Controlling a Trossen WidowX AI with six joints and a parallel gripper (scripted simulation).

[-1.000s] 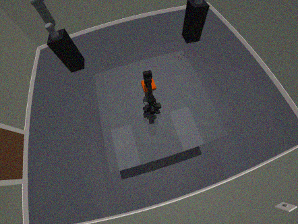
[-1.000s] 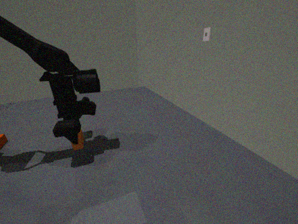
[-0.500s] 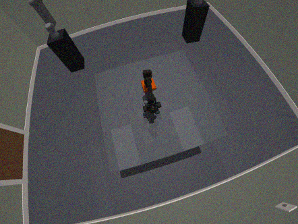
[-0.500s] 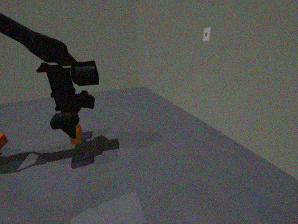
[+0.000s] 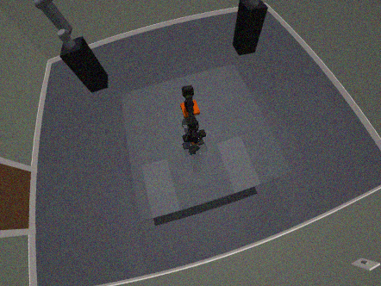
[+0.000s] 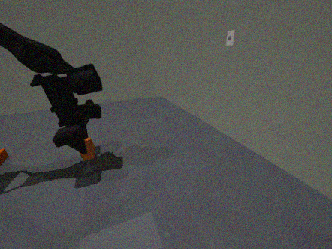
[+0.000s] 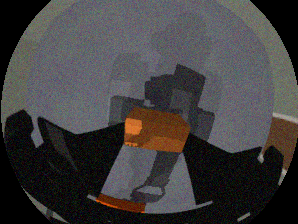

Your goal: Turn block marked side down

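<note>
The block [image 6: 89,149] [image 7: 157,131] is small and orange. It stands at table level under my gripper, with its lower edge at or just above the grey table [image 6: 195,169]. I cannot make out its marked side. My gripper [image 6: 80,144] [image 7: 154,129] [image 5: 192,146] points down near the middle of the table and is shut on the block. In the top view the arm hides the block. The orange patch [image 5: 190,108] there is part of the arm.
Two tall black posts [image 5: 84,65] [image 5: 249,27] stand at the back corners of the table. A dark strip [image 5: 207,207] lies at the front of the lighter middle area. A white border [image 5: 39,129] rims the table. The arm's shadow [image 6: 94,169] falls beside the block.
</note>
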